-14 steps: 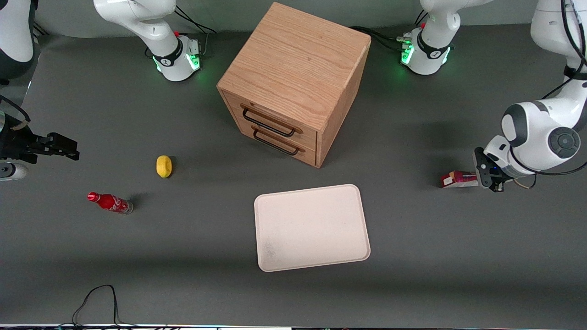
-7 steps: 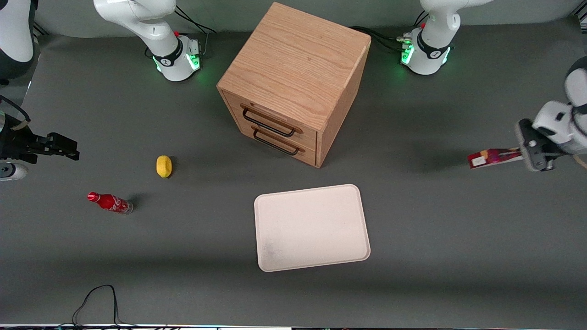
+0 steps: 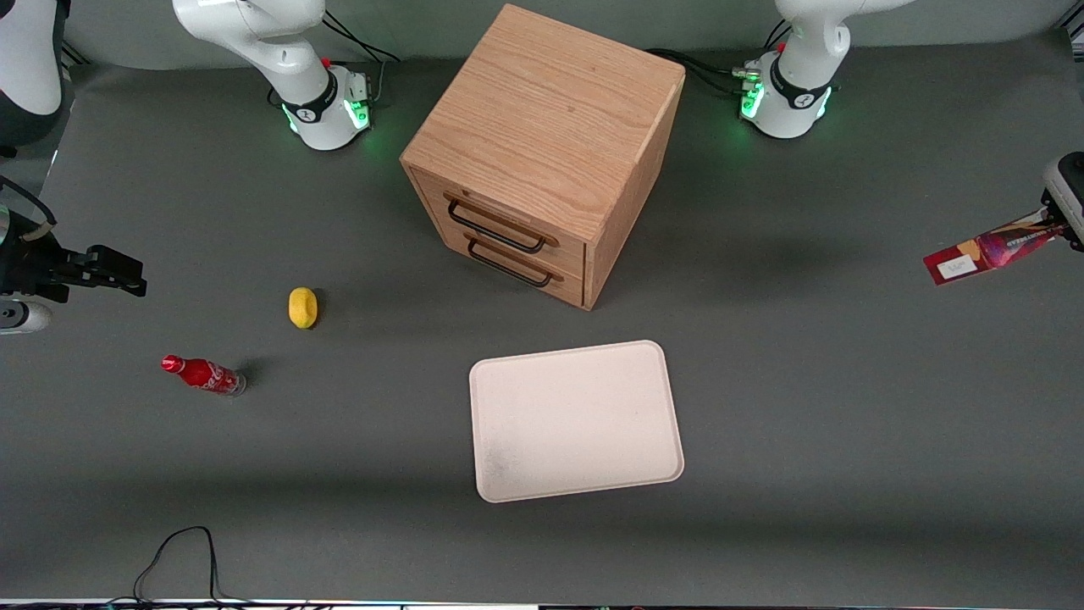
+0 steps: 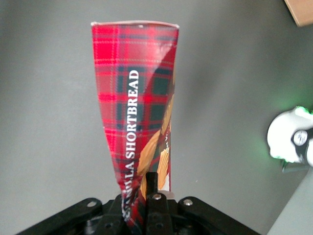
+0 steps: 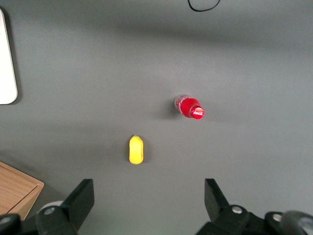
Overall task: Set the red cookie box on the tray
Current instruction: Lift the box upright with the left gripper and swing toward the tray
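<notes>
Red tartan cookie box (image 4: 134,117), cream tray (image 3: 576,419)

gripper (image 3: 1059,227) holding red cookie box (image 3: 987,250) aloft, well apart from tray (image 3: 576,421)

A wooden two-drawer cabinet (image 3: 546,152) is set on the grey table mat (image 3: 804,440), both drawers shut, each with a dark wire handle. A yellow lemon (image 3: 302,307) is seen toward the parked arm's end from the cabinet. A small red soda bottle (image 3: 203,374) is placed near the lemon, nearer the front camera. A black cable (image 3: 182,555) is looped at the mat's front edge.
</notes>
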